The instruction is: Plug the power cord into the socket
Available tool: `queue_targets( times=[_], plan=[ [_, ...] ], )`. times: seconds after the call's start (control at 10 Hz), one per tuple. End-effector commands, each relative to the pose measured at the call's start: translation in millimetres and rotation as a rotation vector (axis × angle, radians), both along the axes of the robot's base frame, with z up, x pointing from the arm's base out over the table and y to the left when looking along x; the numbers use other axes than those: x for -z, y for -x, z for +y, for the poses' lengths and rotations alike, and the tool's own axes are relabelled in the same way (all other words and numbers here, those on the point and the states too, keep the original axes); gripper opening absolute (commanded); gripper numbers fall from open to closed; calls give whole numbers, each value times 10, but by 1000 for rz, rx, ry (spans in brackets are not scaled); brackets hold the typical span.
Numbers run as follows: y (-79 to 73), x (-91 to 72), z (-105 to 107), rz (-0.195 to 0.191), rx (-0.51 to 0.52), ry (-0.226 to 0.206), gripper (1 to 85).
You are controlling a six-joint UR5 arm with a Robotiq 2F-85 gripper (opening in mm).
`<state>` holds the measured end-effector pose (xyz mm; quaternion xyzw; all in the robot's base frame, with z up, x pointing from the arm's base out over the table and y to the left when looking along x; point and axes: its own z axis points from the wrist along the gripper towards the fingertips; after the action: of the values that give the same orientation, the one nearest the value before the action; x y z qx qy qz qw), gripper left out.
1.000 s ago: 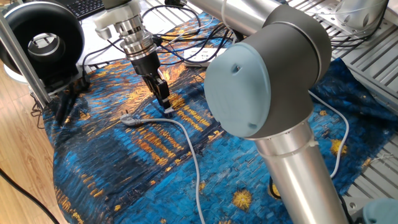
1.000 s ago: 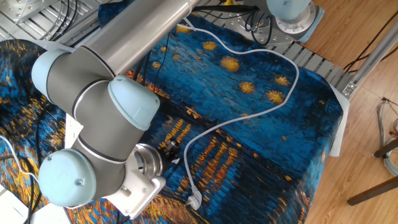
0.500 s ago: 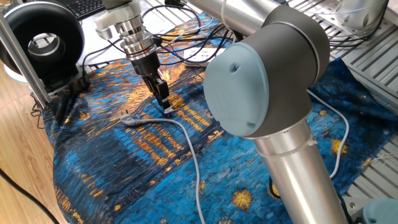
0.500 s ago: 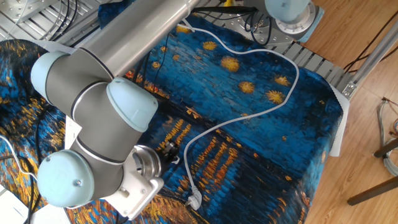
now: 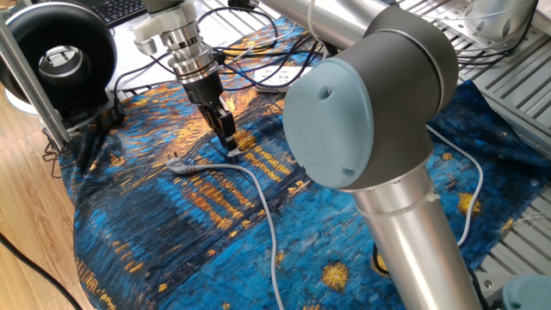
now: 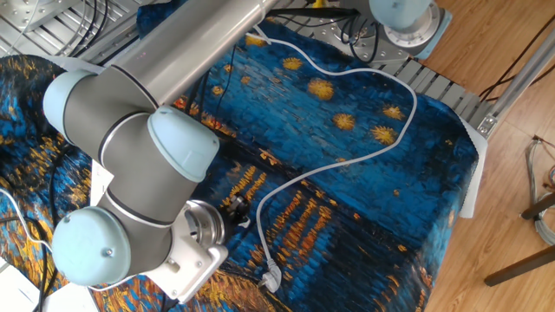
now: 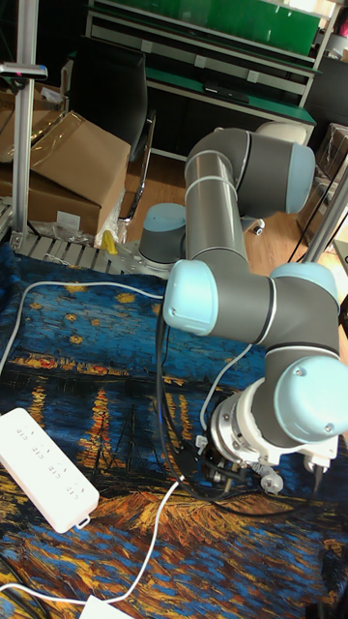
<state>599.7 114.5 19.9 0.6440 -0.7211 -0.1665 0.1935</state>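
My gripper [image 5: 232,151] points down at the blue painted cloth, its black fingers close together and pale at their tips. The other fixed view shows the gripper [image 6: 240,212] half hidden under the arm's wrist. In the tall fixed view a thin white power cord [image 7: 224,382] leads down to the gripper [image 7: 205,447]. The socket [image 7: 43,471], a long white power strip, lies flat at the cloth's left side, well apart from the gripper.
A thicker grey cable ends in a grey plug [image 5: 179,165] just left of the gripper and also shows in the other fixed view [image 6: 270,279]. Black cables [image 5: 250,52] tangle behind. A round black device [image 5: 60,56] stands at the far left. The arm's elbow [image 5: 370,112] blocks much of the view.
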Motion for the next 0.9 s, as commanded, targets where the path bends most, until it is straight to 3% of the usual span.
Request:
queue_targets(
  times=[0.0,0.3,0.8],
  plan=[
    [39,-14,4,9,9,-9,307],
    [114,-16,51,30,32,-25,217],
    [105,-25,55,18,64,-12,110]
  ],
)
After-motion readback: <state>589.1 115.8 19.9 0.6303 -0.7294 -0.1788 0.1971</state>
